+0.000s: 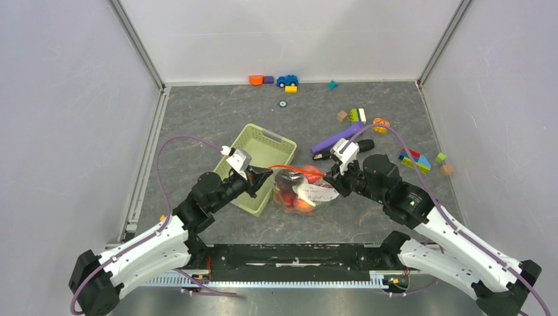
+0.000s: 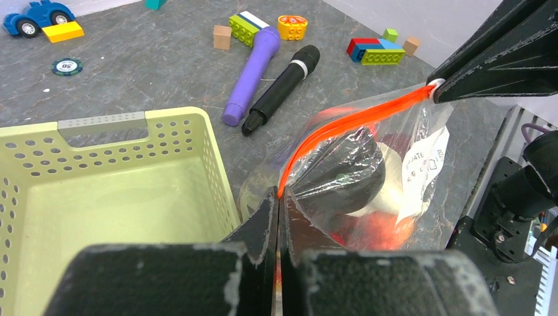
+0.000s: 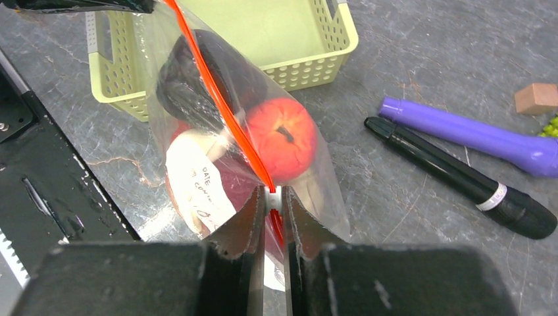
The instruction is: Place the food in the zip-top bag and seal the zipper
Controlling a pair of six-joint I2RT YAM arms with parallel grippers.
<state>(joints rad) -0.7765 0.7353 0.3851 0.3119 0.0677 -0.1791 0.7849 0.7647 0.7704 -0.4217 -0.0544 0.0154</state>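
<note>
Held upright just beside basket [image 1: 263,146]: zip-top bag [image 1: 304,192], food [image 3: 281,137] already inside. Stretched taut, presumably for sealing: zipper [image 2: 355,120], one end pinched tight in left gripper [image 2: 278,197], other end in right gripper [image 3: 274,197].

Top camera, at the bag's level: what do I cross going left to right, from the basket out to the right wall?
light-green basket → zip-top bag → right tool → cluster of coloured blocks → tan block. The left tool overlaps the basket's right side, so it is left out.
</note>
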